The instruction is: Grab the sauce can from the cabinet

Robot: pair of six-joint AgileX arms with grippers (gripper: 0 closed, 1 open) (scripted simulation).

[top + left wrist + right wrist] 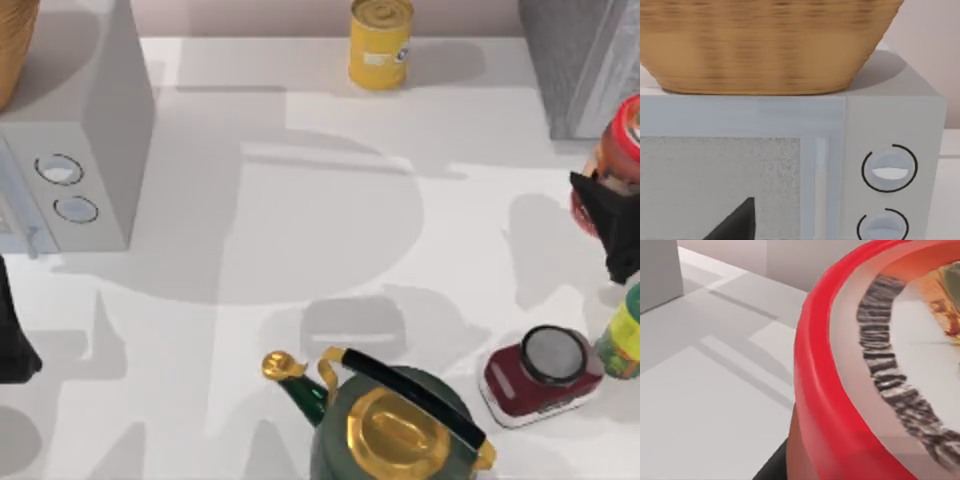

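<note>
Simulated kitchen tabletop, microwave point(70, 150), green kettle point(385, 425), yellow can point(380, 45)

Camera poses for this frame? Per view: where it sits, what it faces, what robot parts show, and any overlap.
Top view: above the table, looking down; right gripper at the sauce can beside the cabinet, left arm at the left edge.
Left wrist view: faces the white box with a basket on it; a dark fingertip shows.
Right wrist view: close against the can's red rim.
Shared: top and left wrist views show the white box's dials; top and right wrist views, the can.
</note>
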